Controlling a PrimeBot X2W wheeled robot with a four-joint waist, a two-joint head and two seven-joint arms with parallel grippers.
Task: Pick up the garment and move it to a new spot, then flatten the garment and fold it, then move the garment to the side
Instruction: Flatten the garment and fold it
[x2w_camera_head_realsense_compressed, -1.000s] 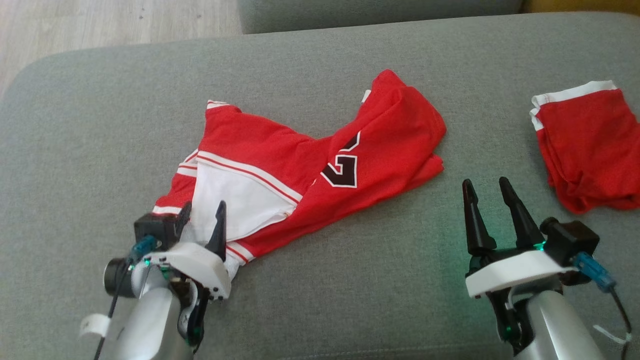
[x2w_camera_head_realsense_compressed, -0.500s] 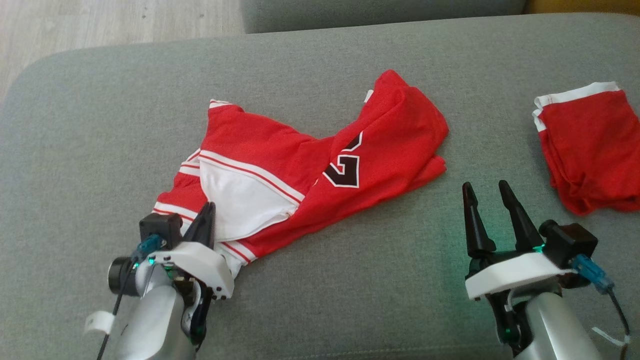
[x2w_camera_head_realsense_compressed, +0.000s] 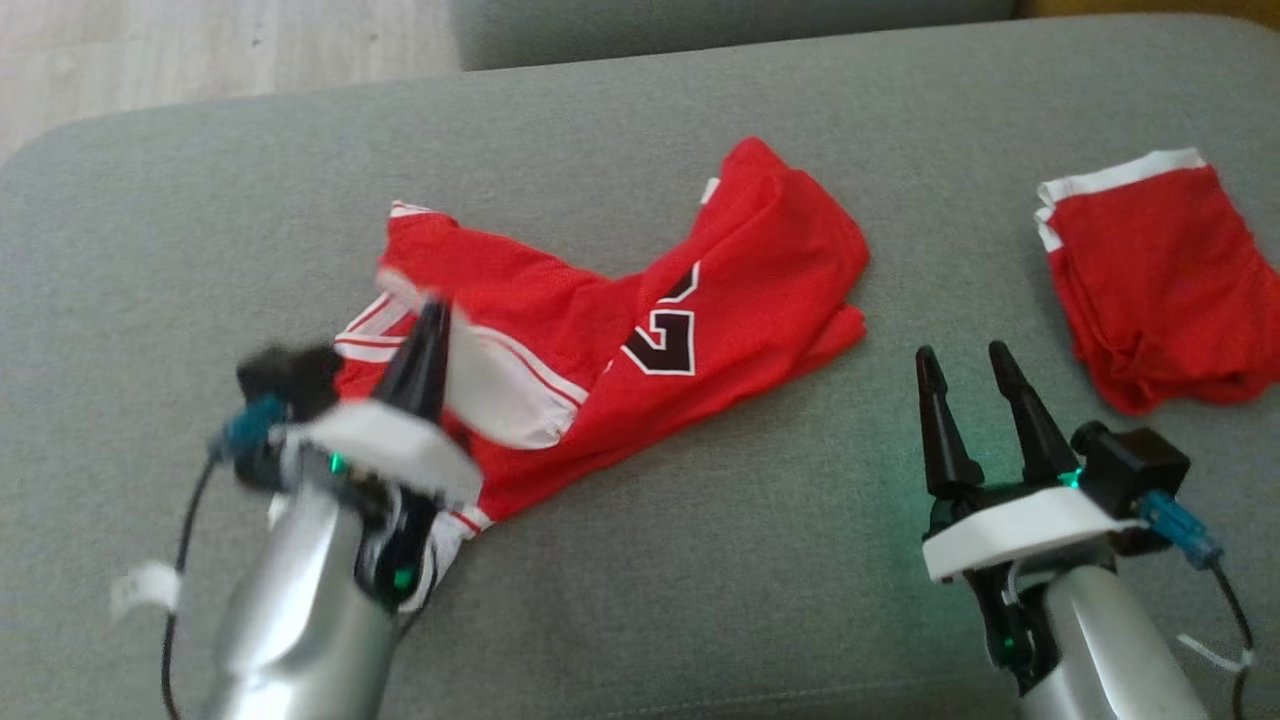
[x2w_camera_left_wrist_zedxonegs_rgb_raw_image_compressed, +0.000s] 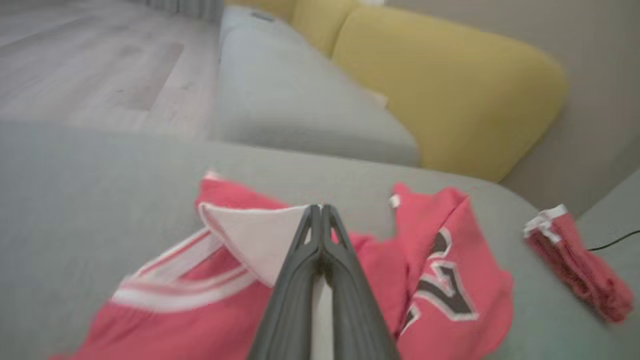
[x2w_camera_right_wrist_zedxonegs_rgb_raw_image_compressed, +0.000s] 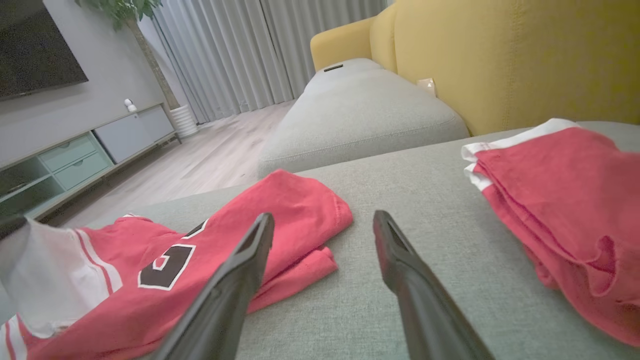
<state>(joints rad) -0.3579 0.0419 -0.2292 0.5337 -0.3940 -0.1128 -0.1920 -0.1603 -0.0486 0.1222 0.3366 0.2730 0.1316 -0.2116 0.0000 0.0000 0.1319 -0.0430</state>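
Observation:
The garment (x2w_camera_head_realsense_compressed: 720, 290) is a red jersey with white trim and a dark number, lying crumpled on the grey sofa cushion (x2w_camera_head_realsense_compressed: 700, 560). My left gripper (x2w_camera_head_realsense_compressed: 432, 315) is shut on its white inner flap at the near left end, and that flap stands lifted off the cushion. In the left wrist view the fingertips (x2w_camera_left_wrist_zedxonegs_rgb_raw_image_compressed: 320, 207) meet at the flap's top edge, with the garment (x2w_camera_left_wrist_zedxonegs_rgb_raw_image_compressed: 440, 280) spread below. My right gripper (x2w_camera_head_realsense_compressed: 965, 360) hovers open over bare cushion, right of the garment, holding nothing. The right wrist view looks between its open fingers (x2w_camera_right_wrist_zedxonegs_rgb_raw_image_compressed: 322, 217) past the garment (x2w_camera_right_wrist_zedxonegs_rgb_raw_image_compressed: 280, 210).
A second red piece with a white band (x2w_camera_head_realsense_compressed: 1160, 270) lies at the right edge of the cushion. Another grey cushion (x2w_camera_left_wrist_zedxonegs_rgb_raw_image_compressed: 300, 100) and a yellow backrest (x2w_camera_left_wrist_zedxonegs_rgb_raw_image_compressed: 450, 85) stand beyond. Wooden floor (x2w_camera_head_realsense_compressed: 200, 50) lies past the cushion's far left edge.
My left gripper closed on the white flap and rose up and forward with it, pulling that end of the garment off the cushion. The right arm stayed put. The head view shifted slightly.

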